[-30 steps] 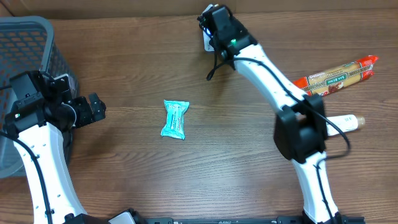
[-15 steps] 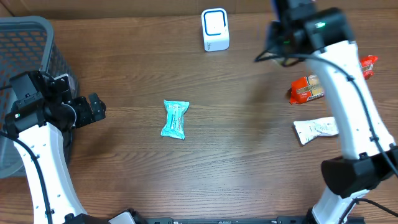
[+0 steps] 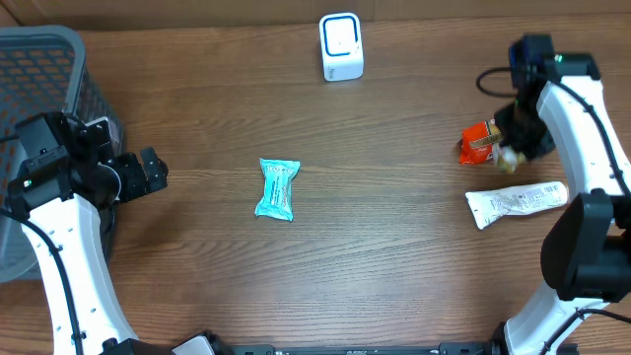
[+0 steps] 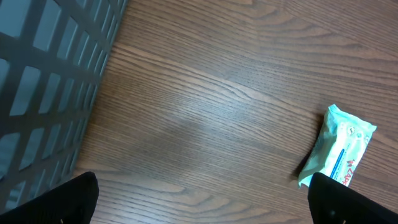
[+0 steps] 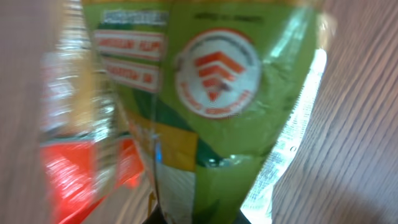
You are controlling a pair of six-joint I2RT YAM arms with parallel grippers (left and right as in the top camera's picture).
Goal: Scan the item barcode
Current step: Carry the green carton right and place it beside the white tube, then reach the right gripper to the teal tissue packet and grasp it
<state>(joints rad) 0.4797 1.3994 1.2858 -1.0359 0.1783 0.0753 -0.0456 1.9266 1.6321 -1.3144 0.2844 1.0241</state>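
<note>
A white barcode scanner with a blue outline (image 3: 341, 46) stands at the back centre of the table. A teal packet (image 3: 277, 188) (image 4: 343, 151) lies mid-table. My left gripper (image 3: 150, 172) (image 4: 205, 208) hangs open to its left, nothing between its fingers. At the right, a red-and-green food package (image 3: 478, 143) lies partly under my right arm. My right gripper (image 3: 511, 153) (image 5: 198, 220) is shut and holding a green packet above it. The blurred green packet fills the right wrist view, and my fingers grip it.
A grey mesh basket (image 3: 49, 59) (image 4: 43, 74) sits at the far left, beside my left arm. A white printed packet (image 3: 518, 202) lies just in front of the red-and-green package, near the right arm's base.
My right arm has swung from the scanner at the back centre to the right side and brought a green packet over to the red-and-green package. The left arm has stayed still.
</note>
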